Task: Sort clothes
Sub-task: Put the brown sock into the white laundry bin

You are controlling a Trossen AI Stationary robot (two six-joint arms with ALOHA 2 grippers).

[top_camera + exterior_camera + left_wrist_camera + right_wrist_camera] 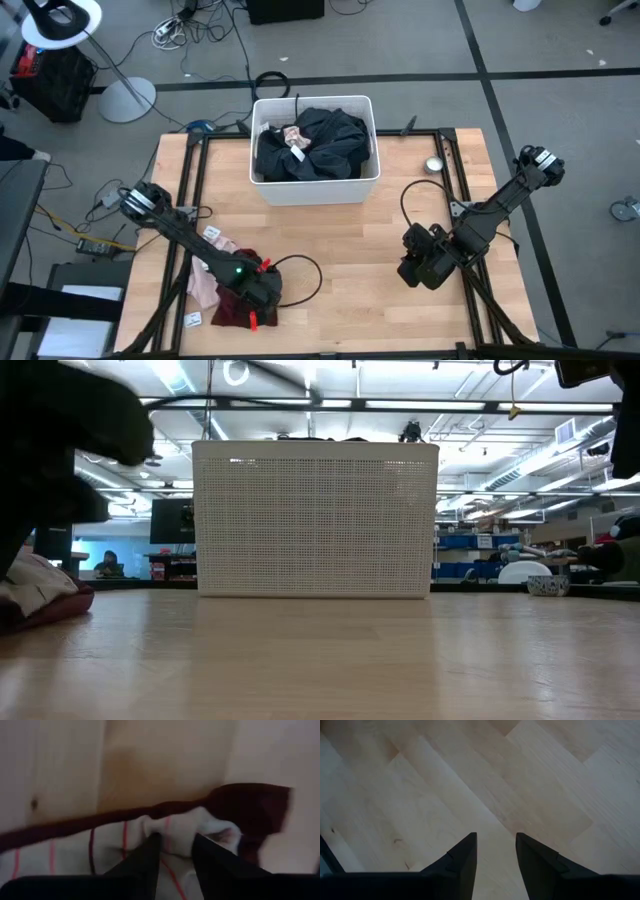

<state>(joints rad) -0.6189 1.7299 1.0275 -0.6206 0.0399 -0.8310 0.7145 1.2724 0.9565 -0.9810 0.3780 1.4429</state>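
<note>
Desk (340, 260): pale wood planks, grey floor around. White bin (314, 187), far centre, holds dark clothes (325, 140). Near left: maroon garment (228, 308), pink one (beside). Left tool (176, 851) spread over striped sock (75, 855); right tool (496, 851) spread, empty.

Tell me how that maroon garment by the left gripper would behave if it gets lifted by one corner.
Probably floppy: the maroon garment lies crumpled in soft folds. It likely drapes and stretches out rather than holding shape. It may drag the striped fabric lying on it.
</note>
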